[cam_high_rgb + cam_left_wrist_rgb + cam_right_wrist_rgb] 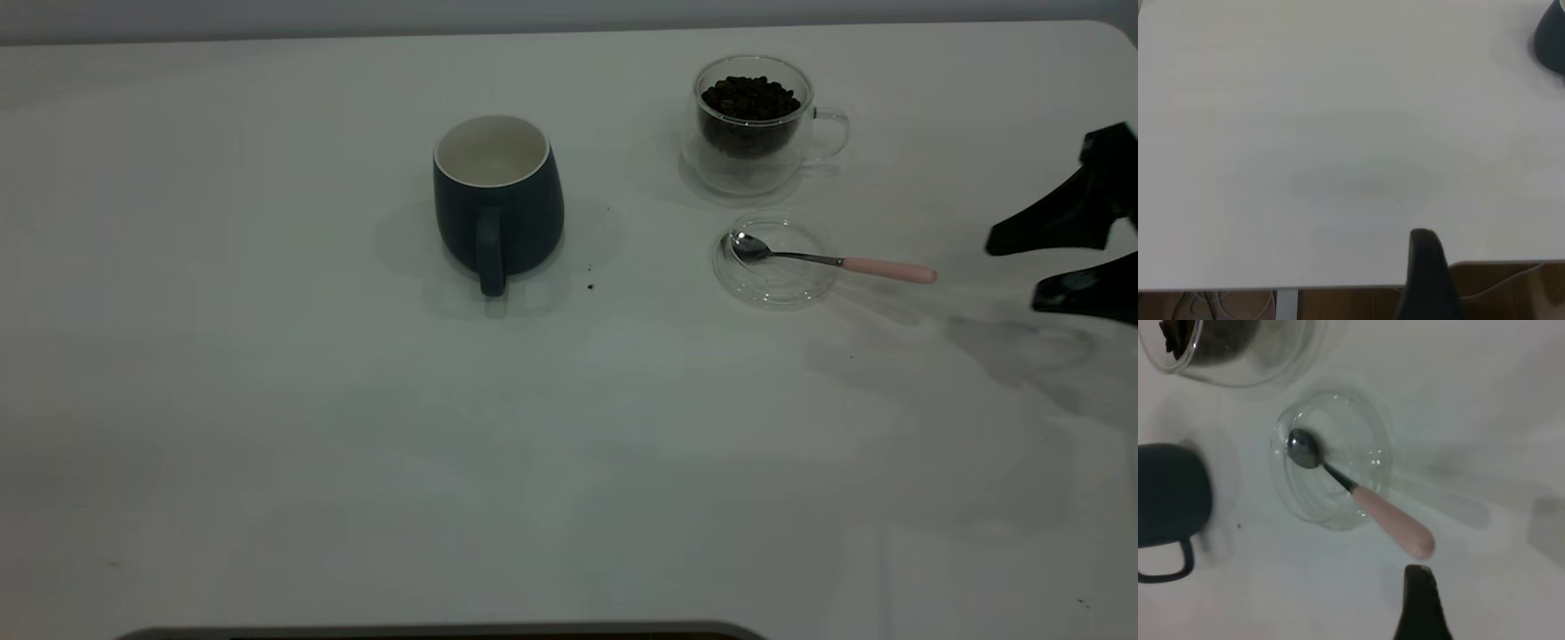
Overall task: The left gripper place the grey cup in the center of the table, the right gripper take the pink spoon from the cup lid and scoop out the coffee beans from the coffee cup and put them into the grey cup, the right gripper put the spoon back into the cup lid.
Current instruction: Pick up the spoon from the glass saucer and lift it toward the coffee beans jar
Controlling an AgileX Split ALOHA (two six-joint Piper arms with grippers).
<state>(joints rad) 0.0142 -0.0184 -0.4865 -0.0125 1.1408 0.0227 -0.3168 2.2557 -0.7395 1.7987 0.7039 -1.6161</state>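
Exterior and right wrist views show coffee beans (749,96).

The right gripper (1036,267) is cut off at the exterior view's edge.

Right gripper (1040,271): enters the exterior view at the right edge, raised off the surface, its two black pointed fingers (1049,216) spread apart and aimed leftward. In its own wrist view only one dark fingertip (1421,600) shows. Left gripper: outside the exterior view; its wrist view shows a single black fingertip (1426,267), so the set of its fingers cannot be judged.
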